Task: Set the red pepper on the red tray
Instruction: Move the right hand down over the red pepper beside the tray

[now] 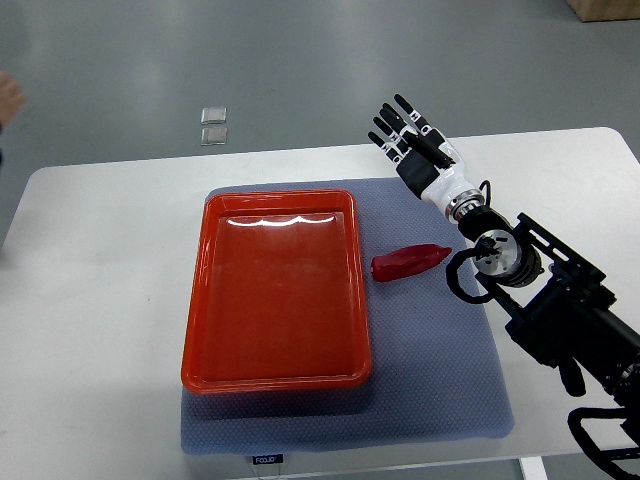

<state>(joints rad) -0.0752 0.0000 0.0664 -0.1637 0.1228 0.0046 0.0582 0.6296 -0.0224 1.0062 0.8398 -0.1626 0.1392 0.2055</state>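
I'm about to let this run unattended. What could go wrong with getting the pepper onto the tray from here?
1. The right hand is open and up past the red pepper, so it must come back to it; a poor approach may nudge the pepper away.
2. The pepper is tapered and may roll or slip in the grasp.
3. The red tray has a raised rim; a low carry could catch it.

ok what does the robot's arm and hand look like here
Only the right arm shows. It is built from black blocky segments with a round silver-and-black joint near the wrist, and black cables loop beside it. The right hand has a white palm shell and black, jointed fingers with pale strips along them. No readable markings.
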